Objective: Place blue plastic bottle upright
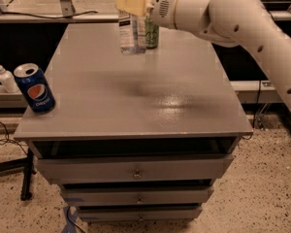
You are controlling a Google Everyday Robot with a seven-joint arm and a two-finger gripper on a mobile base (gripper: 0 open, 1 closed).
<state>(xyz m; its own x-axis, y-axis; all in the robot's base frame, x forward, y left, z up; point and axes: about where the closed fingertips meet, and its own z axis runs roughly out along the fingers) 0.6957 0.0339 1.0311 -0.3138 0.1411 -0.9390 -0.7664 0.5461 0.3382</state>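
Note:
The blue plastic bottle (130, 30) is clear, with a pale label, and stands upright in the air above the back of the grey table (136, 96). Its cap is cut off by the top edge of the view. My gripper (131, 4) is shut on the bottle near its top, its yellowish fingers (127, 3) clamped around it. The white arm reaches in from the right. The bottle's base hangs close above the table top, beside a green can.
A green can (152, 33) stands just right of and behind the bottle. A blue Pepsi can (35, 88) stands at the table's front left corner. A small white pump bottle (6, 77) sits left of the table. Drawers are below the table top.

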